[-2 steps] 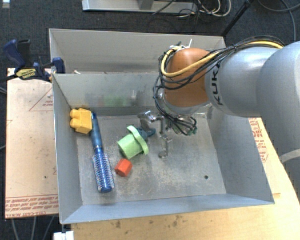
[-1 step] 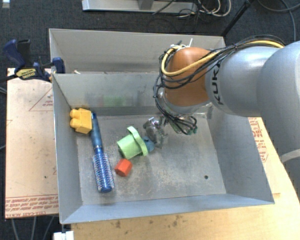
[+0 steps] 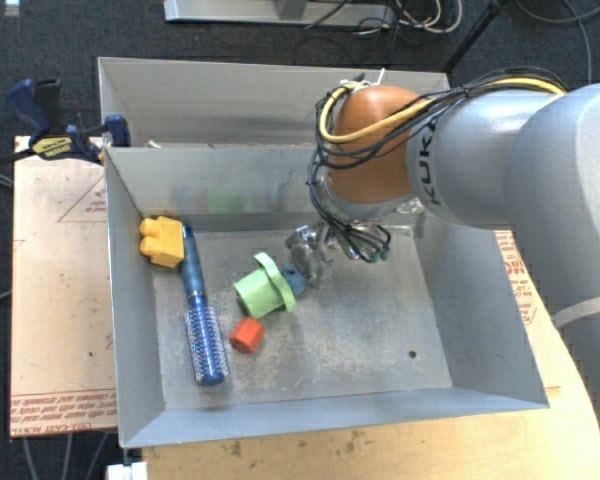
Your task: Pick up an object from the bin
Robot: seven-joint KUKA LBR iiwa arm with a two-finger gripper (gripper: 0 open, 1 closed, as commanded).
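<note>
the gripper (image 3: 306, 255) is being held low in the bin (image 3: 400, 368), just beside the green flanged cylinder (image 3: 263, 290) lying mid-floor. whether it is open or gripping anything cannot be told. nothing is being lifted yet; grasping and raising are being left to do.

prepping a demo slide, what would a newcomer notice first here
The big silver arm with its orange wrist cover reaches in from the right, its gripper over the middle of the grey bin. Left of the gripper lies a light green plastic piece with a red block beside it. A blue hairbrush and a yellow block lie along the left side.
</note>
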